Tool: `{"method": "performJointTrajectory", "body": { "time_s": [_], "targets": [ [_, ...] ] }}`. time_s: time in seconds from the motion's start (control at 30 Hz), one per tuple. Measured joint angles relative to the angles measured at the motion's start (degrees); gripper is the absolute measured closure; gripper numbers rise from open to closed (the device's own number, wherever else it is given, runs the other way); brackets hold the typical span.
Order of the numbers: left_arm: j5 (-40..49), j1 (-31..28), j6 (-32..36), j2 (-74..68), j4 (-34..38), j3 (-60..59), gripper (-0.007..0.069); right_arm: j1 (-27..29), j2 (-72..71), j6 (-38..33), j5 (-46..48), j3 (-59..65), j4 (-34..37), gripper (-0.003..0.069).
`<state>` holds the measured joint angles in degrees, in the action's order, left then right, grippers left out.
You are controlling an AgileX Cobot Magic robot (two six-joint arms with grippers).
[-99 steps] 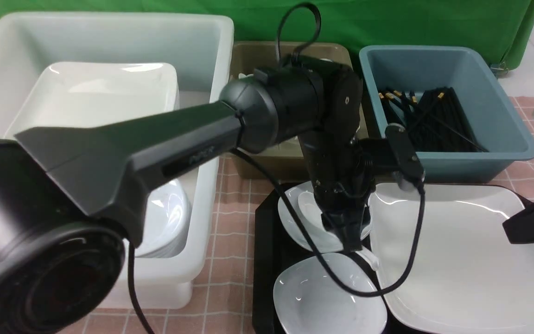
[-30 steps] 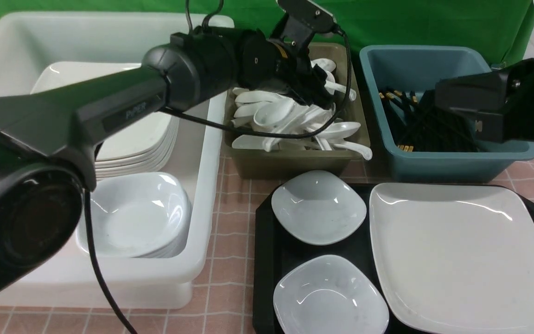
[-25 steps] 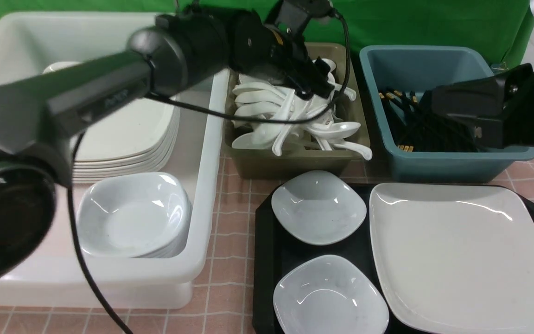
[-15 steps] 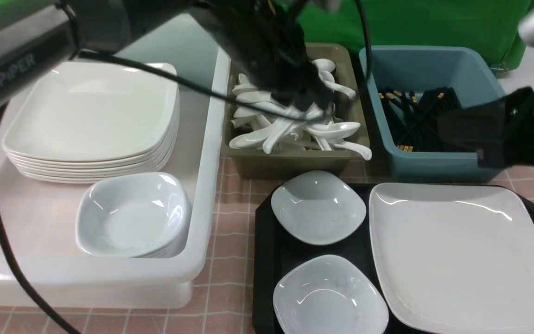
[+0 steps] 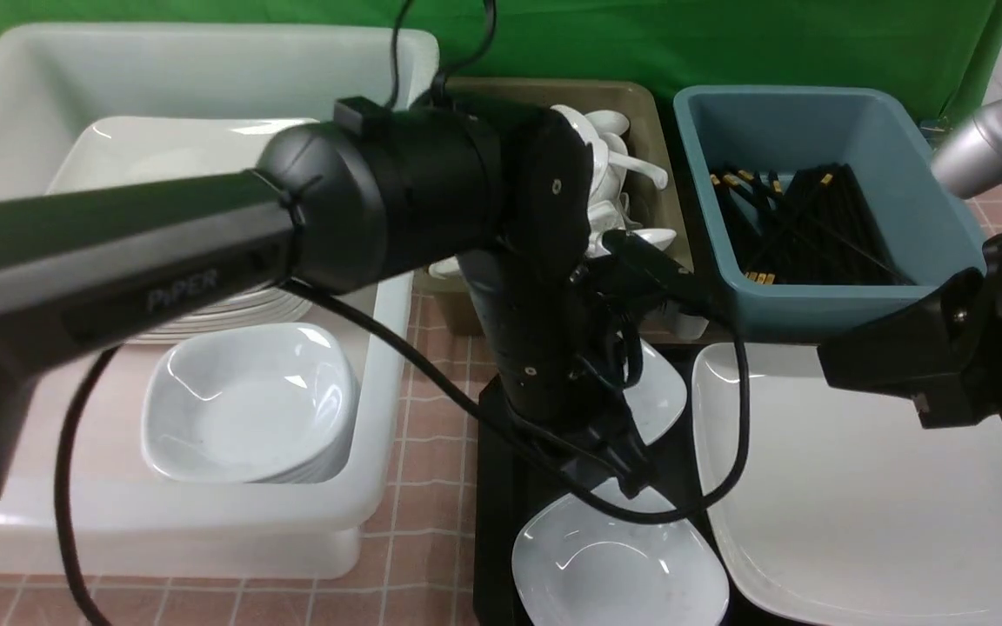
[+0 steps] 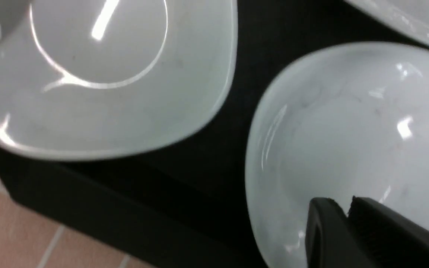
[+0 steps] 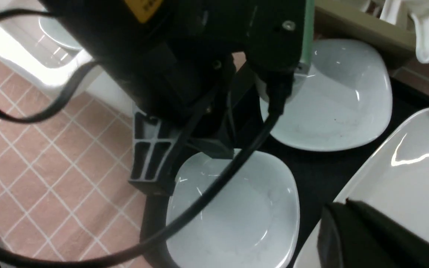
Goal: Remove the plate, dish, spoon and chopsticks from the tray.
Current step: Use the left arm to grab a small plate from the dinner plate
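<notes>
Left arm: reaches forward, wrist bent steeply down over the tray. Left gripper: over the near dish, jaws all but closed, nothing between them; contact unclear. Right arm: high above the plate. Right gripper: jaws closed, empty. Plate, near dish, far dish: on tray. Chopsticks: in blue bin. Spoons: in olive bin.

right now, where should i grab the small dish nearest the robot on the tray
Take the near dish by its thin upturned rim, one finger inside, one outside, coming straight down. Its far edge looks best: bare tray shows there, while the plate crowds its right side. The left claw hangs just above that end.
</notes>
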<state>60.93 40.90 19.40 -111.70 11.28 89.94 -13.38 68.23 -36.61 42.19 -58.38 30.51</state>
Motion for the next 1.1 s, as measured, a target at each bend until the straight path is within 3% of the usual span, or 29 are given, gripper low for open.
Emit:
{"method": "performJointTrajectory", "body": {
  "time_s": [0.07, 0.1, 0.23, 0.37, 0.47, 0.53, 0.63, 0.77, 1.1],
  "targets": [
    [-2.0, 0.0, -0.1, -1.0, -0.8, 0.0, 0.0414, 0.0, 0.0, 0.0, 0.4, 0.0, -0.1, 0.0629],
    [-2.0, 0.0, -0.1, -1.1, -0.8, 0.0, 0.0414, 0.0, 0.0, 0.0, 0.5, 0.0, -0.1, 0.0629],
    [-2.9, 0.0, -0.1, -4.1, -2.4, 0.0, 0.0194, 0.0, 0.0, 0.0, 1.2, 0.0, -0.6, 0.0629],
    [-2.8, 0.0, -0.1, -7.0, -2.0, 0.0, 0.0064, 0.0, 0.0, -0.1, 2.4, 0.0, -0.9, 0.0629],
    [-2.6, 0.0, -0.1, -8.9, -1.9, 0.0, 0.0046, 0.0, 0.0, -0.1, 2.9, 0.0, -1.0, 0.0629],
    [-2.6, 0.0, -0.1, -10.0, -2.1, 0.0, 0.0064, 0.0, 0.0, -0.2, 2.9, 0.0, -1.0, 0.0629],
    [-2.4, -0.1, 0.0, -10.4, -2.1, 0.3, 0.0159, 0.0, 0.0, -0.2, 3.2, 0.0, -1.1, 0.0629],
    [0.7, -0.1, -0.4, -10.9, 0.3, 0.6, 0.0475, 0.0, 0.0, -0.2, 3.1, 0.0, -1.1, 0.0629],
    [4.3, -2.8, -4.0, -1.5, 3.8, 2.9, 0.0609, 0.0, -1.8, 0.2, 3.2, -4.4, -0.8, 0.0629]
  ]
}}
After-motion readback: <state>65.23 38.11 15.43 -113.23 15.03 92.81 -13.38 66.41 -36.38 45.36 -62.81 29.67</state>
